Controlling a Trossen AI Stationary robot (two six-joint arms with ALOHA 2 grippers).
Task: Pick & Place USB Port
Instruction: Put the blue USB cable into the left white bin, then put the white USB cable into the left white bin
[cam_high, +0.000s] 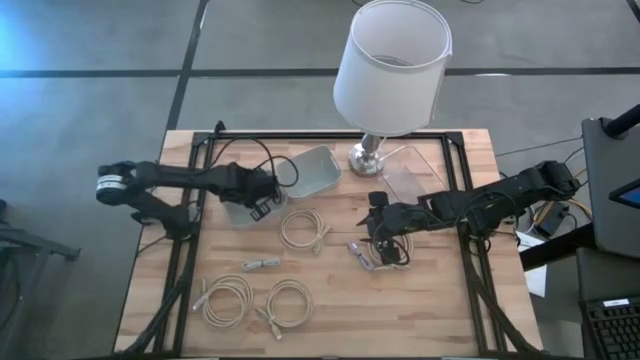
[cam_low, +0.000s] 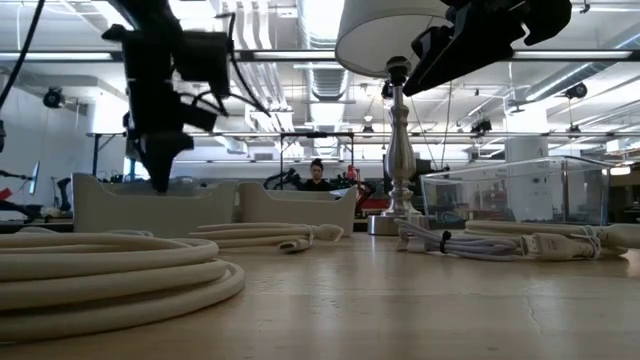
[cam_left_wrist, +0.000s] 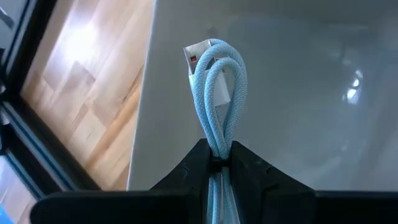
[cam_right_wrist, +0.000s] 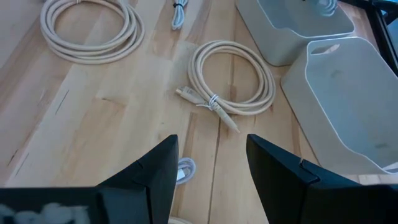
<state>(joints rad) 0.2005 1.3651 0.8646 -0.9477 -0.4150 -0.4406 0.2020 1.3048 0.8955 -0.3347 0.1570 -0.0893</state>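
My left gripper (cam_high: 262, 203) (cam_left_wrist: 219, 152) is shut on a pale blue bundled USB cable (cam_left_wrist: 221, 93) whose white plug (cam_left_wrist: 198, 55) shows at the far end. It stands over the inside of the left grey bin (cam_high: 236, 213) (cam_left_wrist: 298, 93). In the low view its fingers (cam_low: 160, 165) dip behind that bin's wall (cam_low: 150, 205). My right gripper (cam_high: 383, 228) (cam_right_wrist: 211, 155) hangs open above the table's middle right. A bundled cable (cam_high: 365, 252) lies on the wood just near of it. My left gripper pinches the folded cable bundle (cam_left_wrist: 217, 140) between its two fingers, several strands together. The looped end and the plug stick out past the fingertips. The fingers slant steeply down over the bin. Whether the plug end touches the bin's floor, I cannot tell.
A second grey bin (cam_high: 315, 170), a lamp (cam_high: 390, 70) and a clear box (cam_high: 415, 172) stand at the back. Cream cable coils (cam_high: 303, 228) (cam_high: 225, 298) (cam_high: 288, 300) and a small bundle (cam_high: 262, 264) lie on the wood. Black rails (cam_high: 185, 250) run along both sides.
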